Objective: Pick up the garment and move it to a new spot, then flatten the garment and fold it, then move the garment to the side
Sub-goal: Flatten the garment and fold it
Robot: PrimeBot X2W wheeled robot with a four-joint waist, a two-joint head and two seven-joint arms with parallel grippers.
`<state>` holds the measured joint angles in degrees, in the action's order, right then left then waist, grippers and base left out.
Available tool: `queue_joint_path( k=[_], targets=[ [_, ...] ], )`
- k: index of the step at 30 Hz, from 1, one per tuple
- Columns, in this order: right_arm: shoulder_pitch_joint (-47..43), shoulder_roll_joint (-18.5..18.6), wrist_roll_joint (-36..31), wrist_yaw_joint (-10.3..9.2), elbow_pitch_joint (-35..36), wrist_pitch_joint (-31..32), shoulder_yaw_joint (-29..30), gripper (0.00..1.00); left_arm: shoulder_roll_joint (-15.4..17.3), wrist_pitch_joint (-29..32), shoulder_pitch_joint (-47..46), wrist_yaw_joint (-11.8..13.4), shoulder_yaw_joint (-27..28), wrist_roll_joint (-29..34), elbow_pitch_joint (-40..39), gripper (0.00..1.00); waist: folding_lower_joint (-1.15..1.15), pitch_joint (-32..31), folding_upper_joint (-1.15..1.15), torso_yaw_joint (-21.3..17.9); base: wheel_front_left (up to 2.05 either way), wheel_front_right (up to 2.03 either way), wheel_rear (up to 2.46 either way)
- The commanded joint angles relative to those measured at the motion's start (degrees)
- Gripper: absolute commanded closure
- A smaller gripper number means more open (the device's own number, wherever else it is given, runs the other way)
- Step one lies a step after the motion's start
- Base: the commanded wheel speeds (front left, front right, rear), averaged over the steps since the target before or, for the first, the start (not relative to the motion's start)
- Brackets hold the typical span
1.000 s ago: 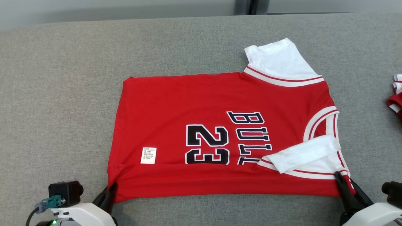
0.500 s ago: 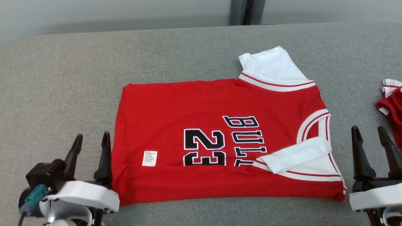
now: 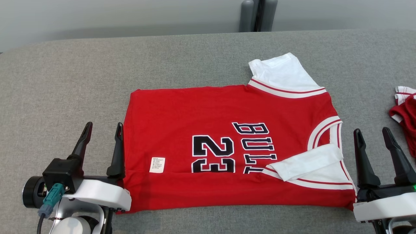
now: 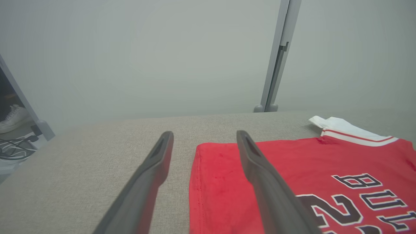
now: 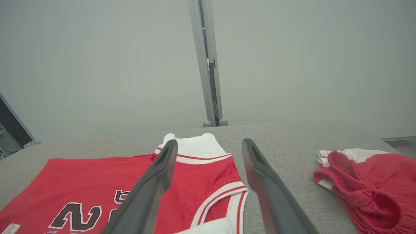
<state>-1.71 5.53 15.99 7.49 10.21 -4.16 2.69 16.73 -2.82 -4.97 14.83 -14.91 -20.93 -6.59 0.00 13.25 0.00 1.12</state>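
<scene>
A: Hand status?
B: Both released. Left hand (image 3: 104, 126) and right hand (image 3: 372, 131) have their fingers spread wide with nothing between them.
A: Garment?
B: The garment (image 3: 227, 146) lies flat in the middle of the desk (image 3: 195, 58). Its hem points to the desk's left edge and its collar to the right edge. The near long edge is folded up over itself and covers the lower part of "23" and "BULLS". The near sleeve (image 3: 308, 162) is folded in onto the chest. The far sleeve (image 3: 282, 73) sticks out toward the far edge.
A: Hands relative to it?
B: In the head view, the left hand is at the hem by the garment's near left corner. The right hand is just beside the collar end. Neither touches the cloth.
A: What do the wrist views add?
B: In the left wrist view, the hem line runs between the fingers, one over red cloth, the other over bare desk. It also picks up a white shoe (image 4: 13, 118) and cables (image 4: 14, 151) past the desk's left edge.
A: And the right wrist view?
B: One finger is over the shoulder, the other over bare desk. A second red garment (image 3: 404, 113) lies crumpled by the right edge, apart from the first.
A: Head view extras?
B: A white label (image 3: 157, 164) near the hem, just above the fold line, and a grey post (image 3: 247, 14) behind the far edge.
</scene>
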Motion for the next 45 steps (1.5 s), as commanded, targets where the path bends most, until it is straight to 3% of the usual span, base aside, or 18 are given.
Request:
queue_joint_path(
  k=[1,5,11,21,26,31,32,33,39,45],
  targets=[
    [-0.22,0.04,0.03,0.00,0.17,0.24,0.04,0.00,0.11,0.21,-0.45,0.46,-0.03,0.46,-0.17,0.00,0.00,0.04,0.00,-0.02,0.00,0.00,0.00],
    [-0.04,0.03,0.22,0.00,0.20,0.51,-0.14,0.00,0.38,0.61,-1.50,0.24,-0.32,0.60,-0.56,0.00,0.00,0.36,0.00,-0.08,0.00,0.00,0.00],
    [1.52,0.21,0.57,0.00,0.53,0.50,-0.61,0.00,1.12,1.41,-9.43,-4.10,-1.36,-0.78,3.19,0.00,0.00,2.83,0.00,-0.62,0.00,0.00,0.00],
    [5.19,0.82,1.49,0.00,-2.01,-1.06,-3.74,0.00,2.62,11.65,-27.64,-14.50,-2.68,-6.85,25.89,0.00,0.00,8.12,0.00,-4.12,0.00,0.00,0.00],
    [6.67,1.08,2.08,0.00,-3.96,-2.13,-4.64,0.00,2.62,14.73,-32.57,-17.56,-2.95,-9.12,36.95,0.00,0.00,9.59,0.00,-5.22,0.00,0.00,0.00],
    [7.57,1.59,2.74,0.00,-5.52,-2.86,-4.45,0.00,1.90,15.06,-34.95,-19.05,-3.40,-9.93,42.54,0.00,0.00,10.16,0.00,-5.36,0.00,0.00,0.00],
    [7.83,1.74,2.97,0.00,-5.95,-3.03,-4.33,0.00,1.88,14.71,-35.50,-19.32,-3.50,-9.99,43.44,0.07,0.00,10.25,0.00,-5.32,0.00,0.00,0.00],
    [8.20,1.97,3.14,0.00,-6.38,-3.12,-4.19,0.00,1.70,14.40,-35.93,-19.61,-3.56,-10.30,44.22,0.97,0.00,10.32,0.00,-5.27,0.00,0.00,0.00],
    [13.06,4.18,6.05,0.00,-9.37,-3.80,-2.59,0.00,1.23,12.63,-37.62,-20.75,-4.71,-10.44,48.13,1.00,0.00,10.47,0.00,-4.99,0.00,0.00,0.00],
    [24.25,8.88,9.73,0.00,-18.17,-2.96,-2.10,0.00,-0.09,10.78,-39.82,-21.25,-6.03,-9.87,49.86,1.00,0.00,11.52,0.00,-3.41,0.00,0.00,0.00]
  ],
)
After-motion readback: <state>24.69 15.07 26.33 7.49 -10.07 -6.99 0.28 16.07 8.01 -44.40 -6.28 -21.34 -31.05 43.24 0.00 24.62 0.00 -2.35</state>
